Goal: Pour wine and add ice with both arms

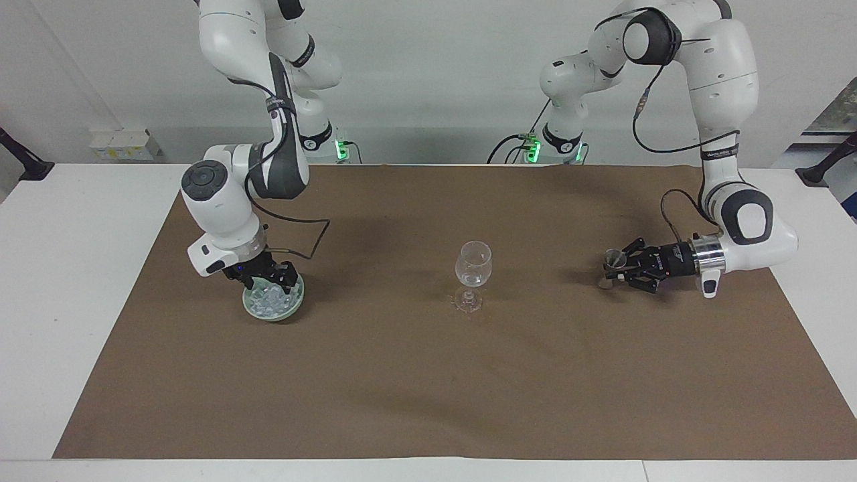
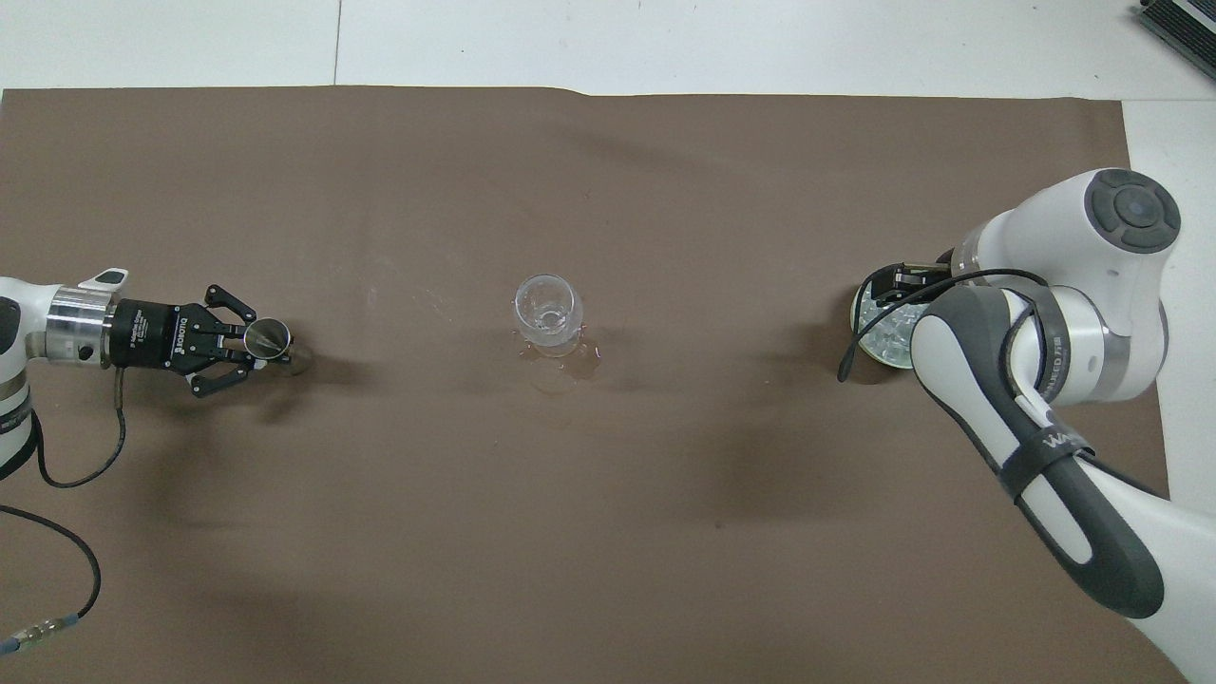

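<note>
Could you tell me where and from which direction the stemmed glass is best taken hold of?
Probably the thin stem of the stemmed glass, just under the bowl, approached level from either arm's end of the table. It stands upright and alone mid-mat, and its rounded bowl looks wide and slippery.

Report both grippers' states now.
Left gripper: shut on the small metal cup.
Right gripper: down in the green bowl of ice; open or shut cannot be told.
</note>
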Available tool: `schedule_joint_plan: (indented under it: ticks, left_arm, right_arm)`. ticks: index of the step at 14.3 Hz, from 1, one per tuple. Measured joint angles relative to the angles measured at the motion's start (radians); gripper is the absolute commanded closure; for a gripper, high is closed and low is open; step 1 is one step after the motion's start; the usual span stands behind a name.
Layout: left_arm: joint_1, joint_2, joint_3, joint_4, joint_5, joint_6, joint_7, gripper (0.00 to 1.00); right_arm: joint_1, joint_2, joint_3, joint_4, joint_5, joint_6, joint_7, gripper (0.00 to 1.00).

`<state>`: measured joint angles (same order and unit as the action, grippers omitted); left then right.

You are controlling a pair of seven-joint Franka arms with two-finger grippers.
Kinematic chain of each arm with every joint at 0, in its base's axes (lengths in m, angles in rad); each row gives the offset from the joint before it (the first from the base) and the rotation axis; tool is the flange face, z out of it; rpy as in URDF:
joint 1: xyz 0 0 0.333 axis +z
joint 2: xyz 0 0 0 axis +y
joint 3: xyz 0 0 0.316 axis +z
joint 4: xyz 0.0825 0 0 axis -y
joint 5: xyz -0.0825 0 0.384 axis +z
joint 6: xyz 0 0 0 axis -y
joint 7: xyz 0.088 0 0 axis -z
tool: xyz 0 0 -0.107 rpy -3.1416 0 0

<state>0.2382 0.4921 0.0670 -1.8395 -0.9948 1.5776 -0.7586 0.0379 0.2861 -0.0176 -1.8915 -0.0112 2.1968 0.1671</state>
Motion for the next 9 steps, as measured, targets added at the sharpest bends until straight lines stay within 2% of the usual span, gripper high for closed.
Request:
schedule_joint_plan:
  ticks: [4, 7, 9]
  left_arm:
    - [0.0, 0.006, -0.002, 0.0, -0.018, 0.004, 0.005, 1.0]
    - [0.008, 0.026, -0.002, 0.0, -0.04, 0.004, 0.02, 1.0]
    - [0.01, 0.031, -0.003, 0.0, -0.058, 0.004, 0.024, 1.0]
  right_arm:
    - [0.0, 0.019, 0.0, 0.0, 0.0, 0.013, -0.021, 0.2]
    - [0.0, 0.027, 0.0, 0.0, 0.0, 0.013, -0.033, 0.39]
    - [0.0, 0.028, 0.0, 0.0, 0.0, 0.013, -0.041, 0.57]
